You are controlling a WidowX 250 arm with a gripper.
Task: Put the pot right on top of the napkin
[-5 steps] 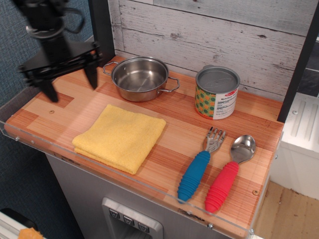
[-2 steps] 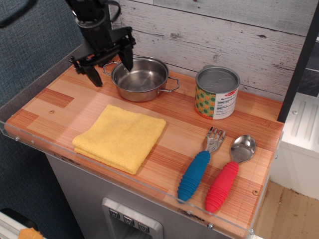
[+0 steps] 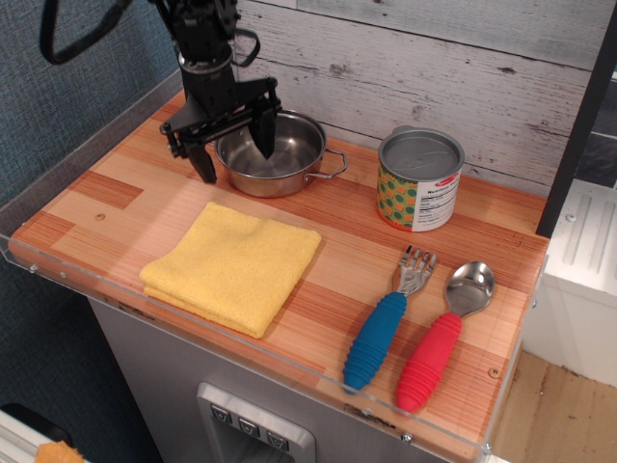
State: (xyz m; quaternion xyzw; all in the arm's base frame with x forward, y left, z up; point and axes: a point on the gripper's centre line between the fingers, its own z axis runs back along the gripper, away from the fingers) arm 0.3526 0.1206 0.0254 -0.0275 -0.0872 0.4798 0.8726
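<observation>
single high front view, angled down

On the worktop (image 3: 116, 193): one pot (image 3: 275, 154), one napkin (image 3: 231, 265), one printed tin can (image 3: 419, 180), one blue-handled fork (image 3: 388, 318), one red-handled spoon (image 3: 443, 338), and apparently nothing else among them.

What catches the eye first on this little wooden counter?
Probably the black gripper, open at the back left, one finger outside the shiny pot and one over its bowl. Next comes the bright yellow napkin, lying flat at the front left with nothing on it. To the right sit a printed tin can and, nearer the front, a blue-handled fork beside a red-handled spoon.
</observation>
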